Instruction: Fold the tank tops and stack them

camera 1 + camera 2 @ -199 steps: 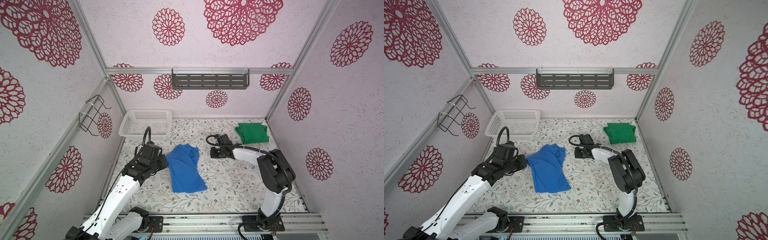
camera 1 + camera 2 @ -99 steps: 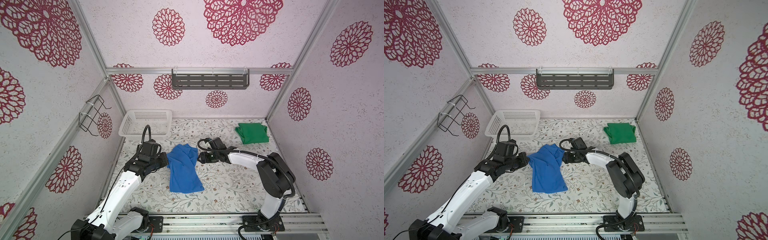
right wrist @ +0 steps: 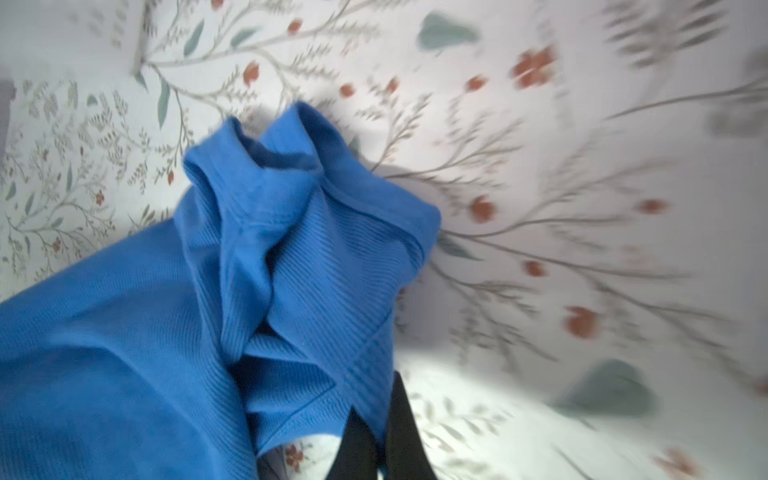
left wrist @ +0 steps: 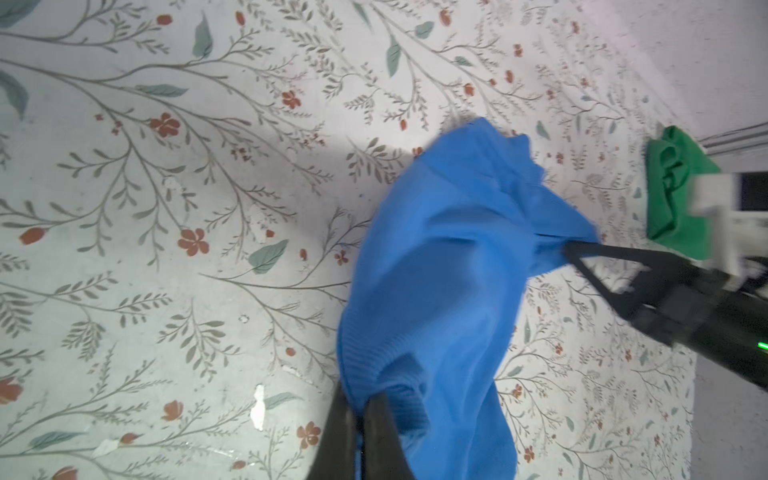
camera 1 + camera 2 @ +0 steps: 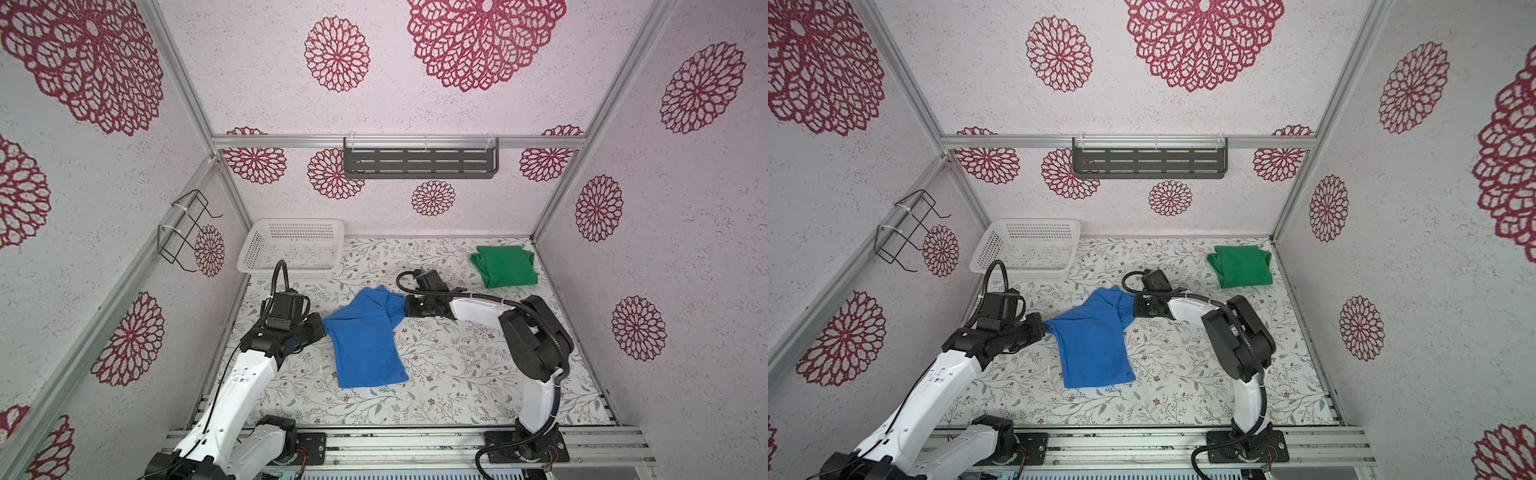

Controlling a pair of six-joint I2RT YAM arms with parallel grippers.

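Left wrist view: the blue tank top [image 4: 436, 291] is pinched at a ribbed edge by the left fingers [image 4: 380, 436], which are pressed together on the cloth. Across the garment, the right fingers [image 4: 615, 255] are seen clamped on its opposite edge. The same grip shows in the right wrist view, where bunched blue cloth is nipped between the two black tips; that picture is blurred.

In both top views the blue top lies left of centre on the bench [image 5: 457, 374]. Its near part lies flat and its far part is drawn out between the two arms. The left corner is held raised, and the far right corner, crumpled around the strap area, is held just beside the right wrist. A two-point hold like this is judged to be for pulling the far edge taut, so that wrinkles are taken out before a fold is made.

The green tank top [image 5: 505, 266] is parked in the far right corner, already folded into a compact block and well apart from the blue one. It is likely left there as the base of the stack.

The white basket [image 5: 291, 270] sits at far left, untouched by either arm.

Folding of the blue top is judged not yet done; stacking remains.
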